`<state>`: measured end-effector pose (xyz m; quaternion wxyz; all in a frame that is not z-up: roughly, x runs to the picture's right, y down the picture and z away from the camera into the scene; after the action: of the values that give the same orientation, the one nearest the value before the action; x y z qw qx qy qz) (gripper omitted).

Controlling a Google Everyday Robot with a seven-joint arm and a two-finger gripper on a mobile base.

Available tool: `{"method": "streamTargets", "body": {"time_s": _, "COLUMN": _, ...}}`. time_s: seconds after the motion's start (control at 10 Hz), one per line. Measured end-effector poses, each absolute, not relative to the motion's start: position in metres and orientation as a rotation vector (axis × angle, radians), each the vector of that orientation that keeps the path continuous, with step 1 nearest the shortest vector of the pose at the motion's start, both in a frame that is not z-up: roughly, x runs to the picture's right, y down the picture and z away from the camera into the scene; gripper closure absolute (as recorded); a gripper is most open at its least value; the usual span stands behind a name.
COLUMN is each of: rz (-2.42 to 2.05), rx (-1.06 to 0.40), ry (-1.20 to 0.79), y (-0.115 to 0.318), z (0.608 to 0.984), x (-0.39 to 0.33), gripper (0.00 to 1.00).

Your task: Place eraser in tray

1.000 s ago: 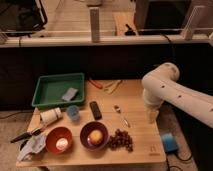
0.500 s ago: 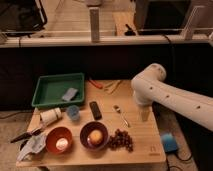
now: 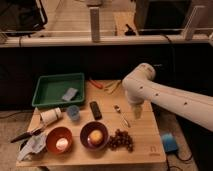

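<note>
The gripper hangs over the wooden table, fingers seemingly spread and empty; the black eraser lies flat beyond the spoon on the tray's side, long axis front-to-back; the green tray sits to its left and further back.

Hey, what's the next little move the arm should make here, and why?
Probably bring the gripper across and down over the eraser. The eraser lies on the table, outside the tray, and the open gripper hangs empty on the far side of the spoon.
</note>
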<state>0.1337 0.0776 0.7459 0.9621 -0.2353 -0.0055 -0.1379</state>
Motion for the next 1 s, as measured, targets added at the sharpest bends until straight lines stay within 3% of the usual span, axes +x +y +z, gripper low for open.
{"method": "streamTargets", "body": {"time_s": 1.0, "rz": -0.291, "rx": -0.421, "ry": -0.102, "y": 0.042, "z": 0.783, "x": 0.073, "gripper": 0.2}}
